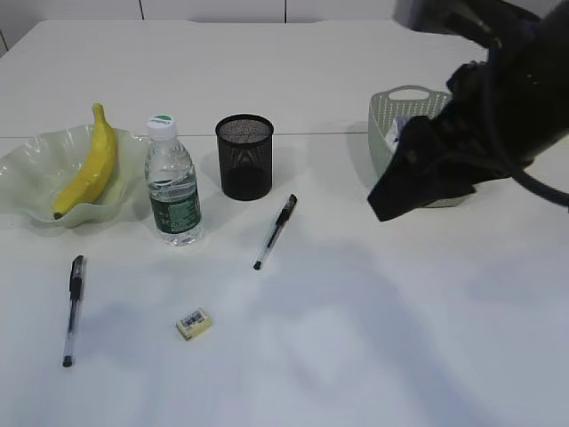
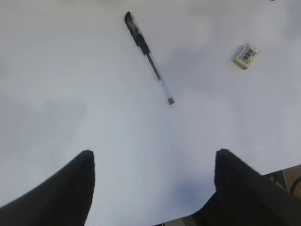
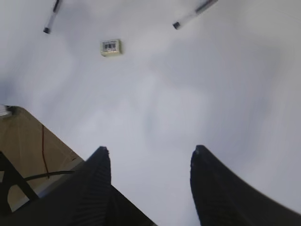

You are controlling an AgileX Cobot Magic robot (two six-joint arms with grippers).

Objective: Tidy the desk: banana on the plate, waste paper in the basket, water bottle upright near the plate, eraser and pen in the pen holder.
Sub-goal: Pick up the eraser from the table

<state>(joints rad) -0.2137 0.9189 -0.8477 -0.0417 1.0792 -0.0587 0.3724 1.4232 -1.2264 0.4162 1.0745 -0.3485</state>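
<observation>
Between my left end effector (image 2: 153, 188) fingers lies only bare white surface (image 2: 70, 117); they stand spread apart and grasp nothing. Ahead of them, well apart, lies a pen (image 2: 148, 56), its long axis slanting from the capped end at the far left toward the tip nearer me. Off to the far right of that wrist view sits the eraser (image 2: 247, 55), a small pale block with a barcode sticker, flat on the surface.

My right end effector (image 3: 150, 183) is likewise parted and empty, held above the surface; in the exterior view that arm looms dark in front of the basket (image 1: 391, 111). From its wrist the eraser (image 3: 111, 47) shows far ahead, with one pen tip near the upper left corner and another at the top just right of the middle.

Farther out, the banana (image 1: 91, 169) already lies on the plate (image 1: 22, 173), the water bottle (image 1: 172, 187) stands upright just beside the plate, and the pen holder (image 1: 244, 158) stands near the bottle. A second pen (image 1: 276, 231) lies in front of the holder, angled toward it.

I judge the left arm nearer the left-hand pen, so I would turn the wrist to cross that slanted axis before closing.
</observation>
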